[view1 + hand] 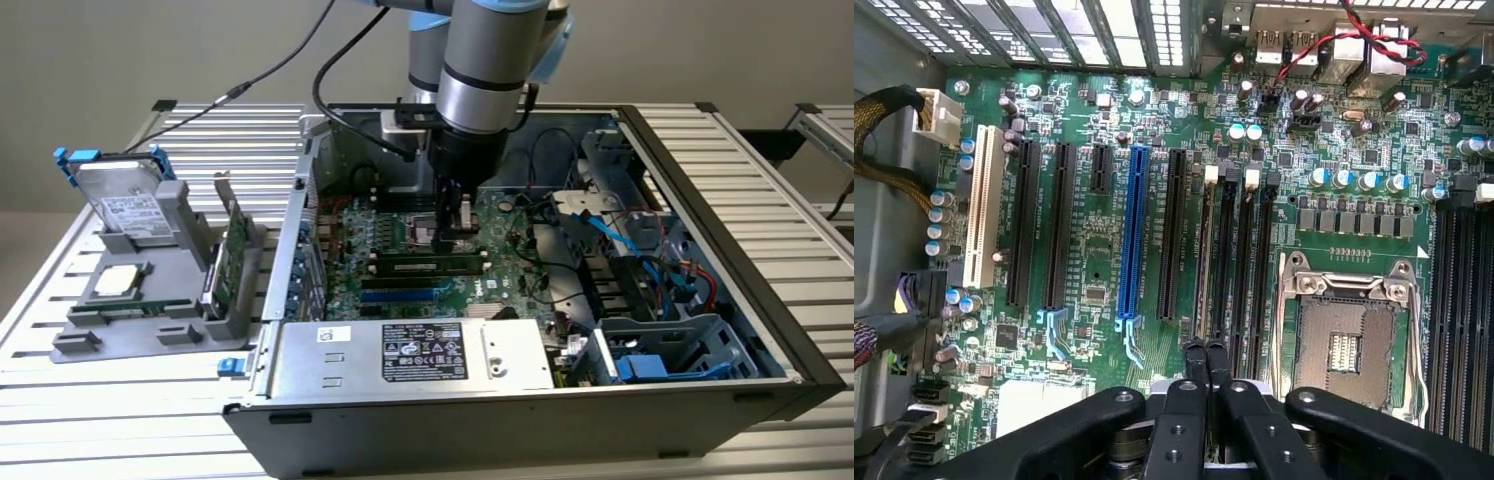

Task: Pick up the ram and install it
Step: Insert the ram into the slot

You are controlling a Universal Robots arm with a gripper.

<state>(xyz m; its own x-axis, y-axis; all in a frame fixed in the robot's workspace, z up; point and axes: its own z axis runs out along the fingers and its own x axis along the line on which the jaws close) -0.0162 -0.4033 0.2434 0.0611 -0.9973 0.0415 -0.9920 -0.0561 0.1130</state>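
The ram [427, 265], a long narrow stick with black chips, lies along a memory slot on the green motherboard [400, 225] inside the open computer case. My gripper [451, 222] points straight down into the case, with its tips just behind the ram near its right end in the exterior view. In the wrist view the two black fingers [1194, 362] are pressed together with nothing between them. They hover over the near end of the black memory slots [1232, 260] beside the empty processor socket [1346, 340]. I cannot tell whether the tips touch the ram.
Left of the case, a grey holder [80, 340] carries a metal drive with blue tabs [127, 205], a green card with a bracket [234, 250] and a processor chip [118, 280]. The power supply [414, 355] fills the case front. Cables and drive cages [641, 290] crowd its right.
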